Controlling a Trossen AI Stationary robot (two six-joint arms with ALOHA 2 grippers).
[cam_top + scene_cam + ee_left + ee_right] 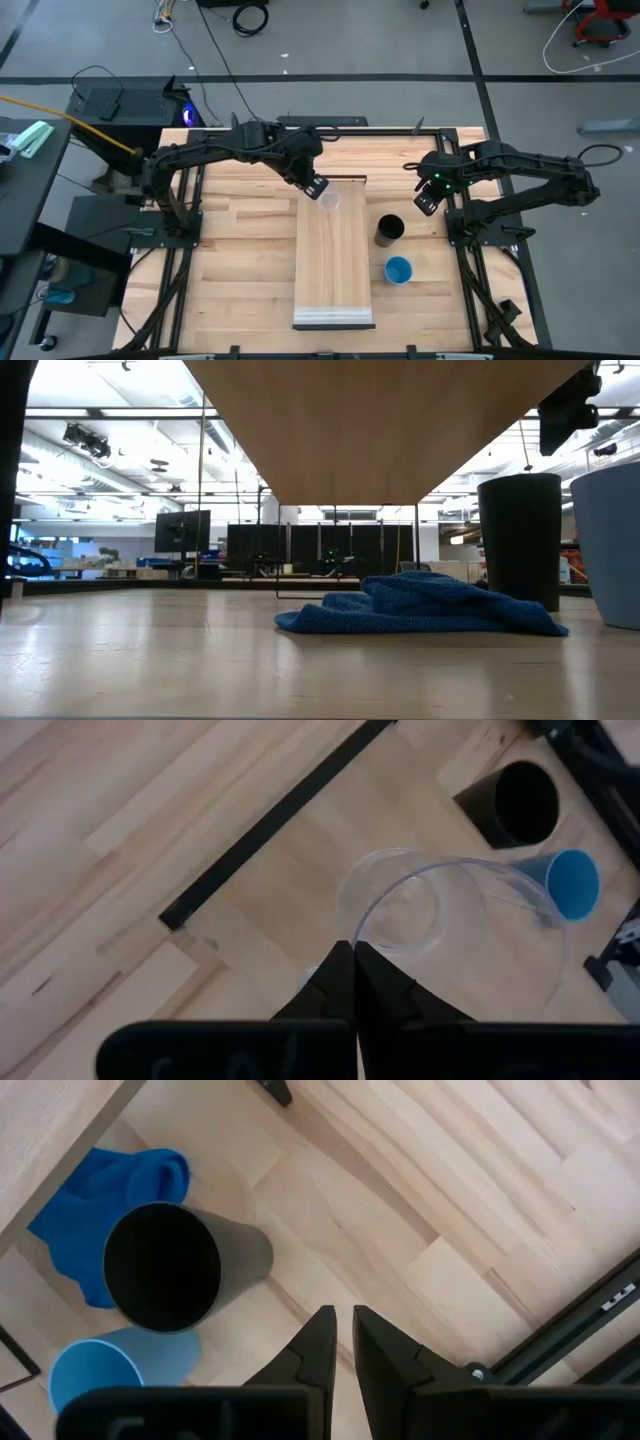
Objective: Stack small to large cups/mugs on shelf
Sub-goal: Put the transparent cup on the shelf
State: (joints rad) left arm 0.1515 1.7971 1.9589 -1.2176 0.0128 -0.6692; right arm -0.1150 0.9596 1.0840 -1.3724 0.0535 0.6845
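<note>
The clear cup [329, 201] [440, 920] is over the far end of the light-wood shelf [335, 260], and my left gripper [315, 186] [354, 952] is shut on it. The black cup [390, 230] [165, 1265] stands upright on the table just right of the shelf. The blue cup [398, 270] [105, 1365] stands nearer, beside it. My right gripper [428, 200] [342, 1320] hovers to the far right of the black cup, its fingers together but for a thin slit, touching nothing. The low view hides the clear cup. My left gripper pinches the clear cup's rim [365, 925], one finger inside the wall and one outside. It comes from above and from the far-left side, slanting down. The cup sits mouth-up and somewhat tilted over the shelf's far end; whether its base touches the board I cannot tell.
The shelf stands raised above the table, its underside [380, 430] high in the low view, its metal strip [335, 318] at the near end. A crumpled blue cloth [420, 610] [105, 1200] lies on the table under it. The butcher-block table [240, 260] shows bare wood left of the shelf.
</note>
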